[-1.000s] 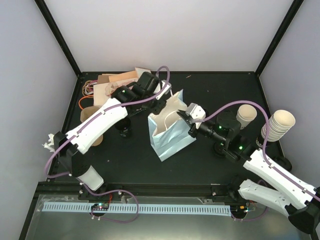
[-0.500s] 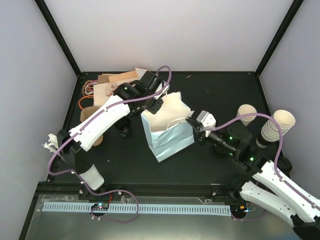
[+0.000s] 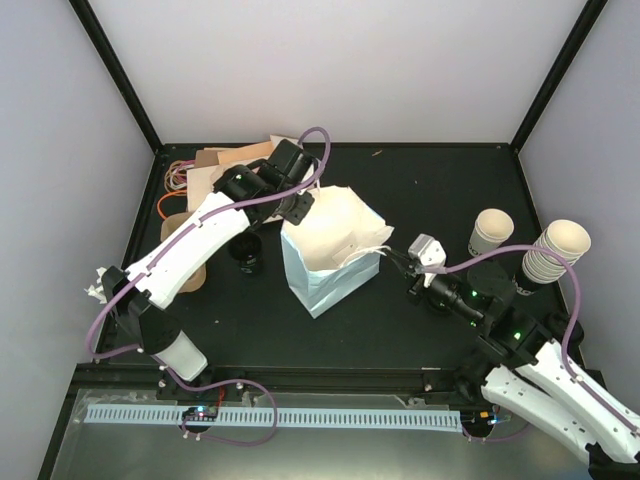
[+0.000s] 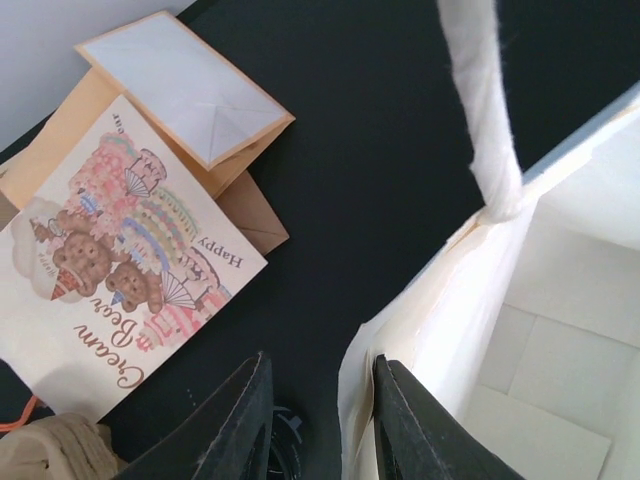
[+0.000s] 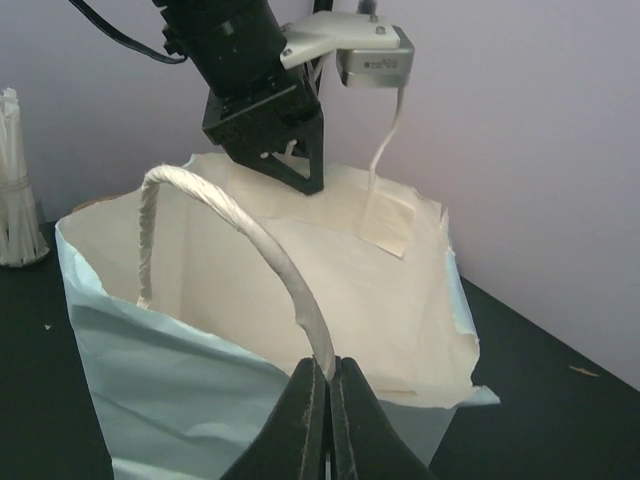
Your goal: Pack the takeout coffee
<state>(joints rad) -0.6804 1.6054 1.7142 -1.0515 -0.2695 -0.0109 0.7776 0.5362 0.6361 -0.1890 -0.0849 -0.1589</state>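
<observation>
The takeout coffee [image 3: 244, 250], a cup under a black lid, stands on the black table left of the light blue paper bag [image 3: 322, 275], partly under my left arm. The bag stands upright with its mouth spread wide. My left gripper [image 3: 298, 208] straddles the bag's far-left rim. In the left wrist view its jaws [image 4: 320, 375] stand apart, the bag's wall [image 4: 450, 300] lying against the right finger [image 4: 405, 420]. My right gripper [image 5: 328, 365] is shut on the bag's white twisted handle [image 5: 250, 235] and holds it up at the bag's right side.
Lidless cream cups [image 3: 492, 230] and a stack of them [image 3: 553, 250] stand at the right. A greeting card [image 4: 110, 270], envelopes [image 4: 185, 85] and a brown pulp carrier [image 3: 180, 235] lie at the back left. A bundle of white straws [image 5: 15, 180] stands at the far left, by my left arm.
My right gripper has drawn the handle rightward and toward the near edge, and the bag's mouth has spread open. My left gripper's jaws have narrowed over the far rim.
</observation>
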